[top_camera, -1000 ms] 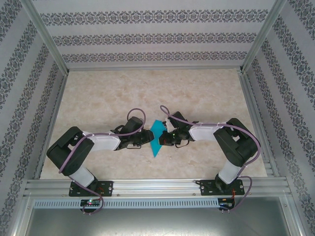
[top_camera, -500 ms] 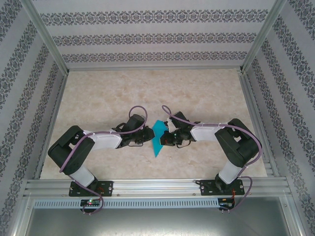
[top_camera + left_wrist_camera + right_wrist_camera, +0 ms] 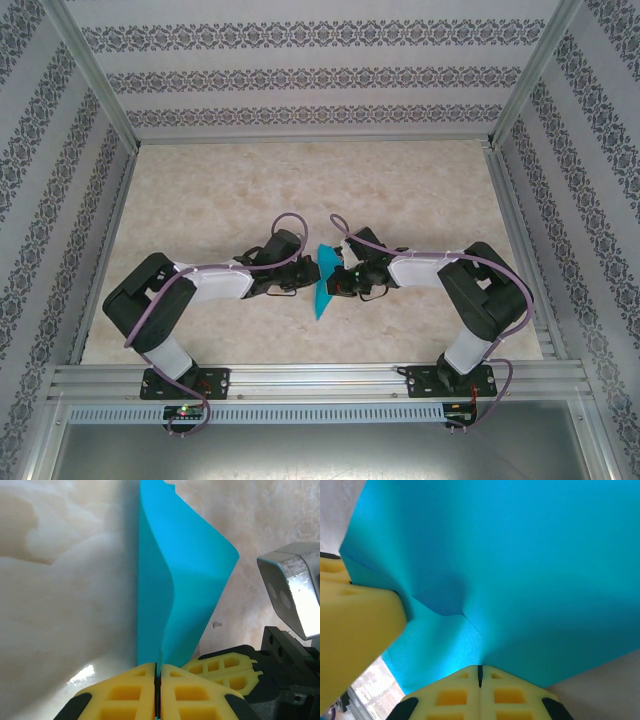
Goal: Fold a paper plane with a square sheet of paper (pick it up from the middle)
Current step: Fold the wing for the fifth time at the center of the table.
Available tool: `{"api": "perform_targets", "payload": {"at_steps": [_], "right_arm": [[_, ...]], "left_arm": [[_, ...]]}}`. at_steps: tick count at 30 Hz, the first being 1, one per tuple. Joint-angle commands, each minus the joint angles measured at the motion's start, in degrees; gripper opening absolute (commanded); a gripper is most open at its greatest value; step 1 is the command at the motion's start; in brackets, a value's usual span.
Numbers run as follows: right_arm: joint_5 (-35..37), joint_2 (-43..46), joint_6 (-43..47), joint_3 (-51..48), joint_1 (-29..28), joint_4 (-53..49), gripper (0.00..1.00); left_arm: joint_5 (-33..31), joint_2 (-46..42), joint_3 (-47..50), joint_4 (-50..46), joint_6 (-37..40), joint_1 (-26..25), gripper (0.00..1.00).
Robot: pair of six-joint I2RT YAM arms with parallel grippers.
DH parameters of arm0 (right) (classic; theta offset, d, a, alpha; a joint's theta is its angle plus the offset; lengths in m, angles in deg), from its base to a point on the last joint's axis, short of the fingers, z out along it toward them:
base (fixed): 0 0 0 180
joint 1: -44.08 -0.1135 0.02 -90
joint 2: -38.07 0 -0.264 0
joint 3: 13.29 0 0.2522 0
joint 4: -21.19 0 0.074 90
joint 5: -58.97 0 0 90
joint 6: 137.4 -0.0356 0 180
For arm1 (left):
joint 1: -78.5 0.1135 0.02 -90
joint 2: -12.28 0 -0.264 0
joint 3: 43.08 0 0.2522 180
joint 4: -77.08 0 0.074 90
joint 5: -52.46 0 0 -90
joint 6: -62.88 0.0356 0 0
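The teal-blue square sheet of paper (image 3: 323, 282) stands on edge between the two grippers at the table's middle, bent double along a soft fold and not shaped as a paper plane. In the left wrist view the paper (image 3: 180, 580) rises upright from my left gripper (image 3: 158, 674), which is shut on its lower edge. My right gripper (image 3: 480, 674) is shut on the paper (image 3: 530, 555) from the other side. The left gripper's yellow finger (image 3: 355, 630) shows beside it. From above, left gripper (image 3: 309, 281) and right gripper (image 3: 336, 281) nearly meet at the sheet.
The marble-patterned table (image 3: 200, 200) stretches bare behind and to both sides of the arms. Patterned walls and aluminium posts (image 3: 95, 80) enclose it. The right gripper's fingers (image 3: 225, 670) and wrist camera housing (image 3: 295, 590) sit close to my left gripper.
My left gripper moved right up to the sheet and shut on it. The paper now looks narrower from above, pressed more upright. The right arm stayed put.
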Motion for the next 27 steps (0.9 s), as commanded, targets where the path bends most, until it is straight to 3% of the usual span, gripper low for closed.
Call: {"api": "perform_targets", "payload": {"at_steps": [1, 19, 27], "right_arm": [[2.4, 0.2, -0.5, -1.1, 0.9, -1.7, 0.05], [-0.8, 1.8, -4.8, -4.1, 2.3, 5.3, 0.05], [0.4, 5.3, -4.5, -3.8, 3.6, 2.0, 0.06]], "left_arm": [[1.4, 1.8, -1.8, -1.4, 1.6, -1.3, 0.12], [-0.9, 7.0, -4.1, 1.1, -0.1, -2.1, 0.11], [-1.2, 8.4, -4.3, 1.1, 0.2, -2.1, 0.11]]}}
